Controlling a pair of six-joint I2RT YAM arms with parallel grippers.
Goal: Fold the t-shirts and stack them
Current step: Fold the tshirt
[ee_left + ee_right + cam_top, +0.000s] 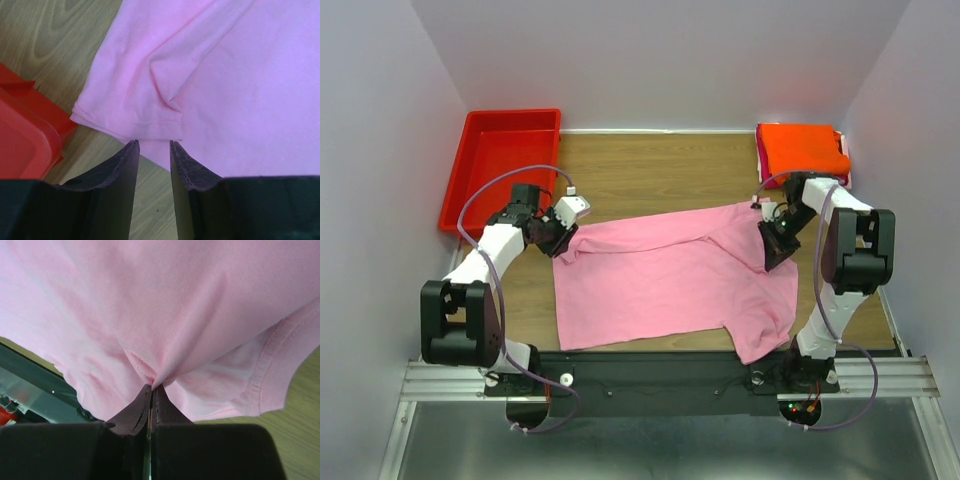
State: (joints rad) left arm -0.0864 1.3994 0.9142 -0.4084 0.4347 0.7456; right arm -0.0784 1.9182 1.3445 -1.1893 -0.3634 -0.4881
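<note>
A light pink t-shirt point(670, 280) lies spread across the middle of the table, with its top edge partly folded over. My left gripper point(563, 245) is open and empty at the shirt's upper left corner. In the left wrist view the left gripper point(154, 146) has its tips just short of the sleeve hem point(135, 120). My right gripper point(775, 250) is shut on a pinch of the pink shirt point(165, 315) at its right side, and the right gripper's closed tips point(152, 387) show in the right wrist view. A folded orange t-shirt point(803, 148) lies at the back right on a darker pink-red one point(846, 150).
A rigid red plastic tray point(505, 160) stands at the back left, close behind the left arm, and its corner shows in the left wrist view point(25, 145). White walls enclose the table on three sides. Bare wood shows between the tray and the folded stack.
</note>
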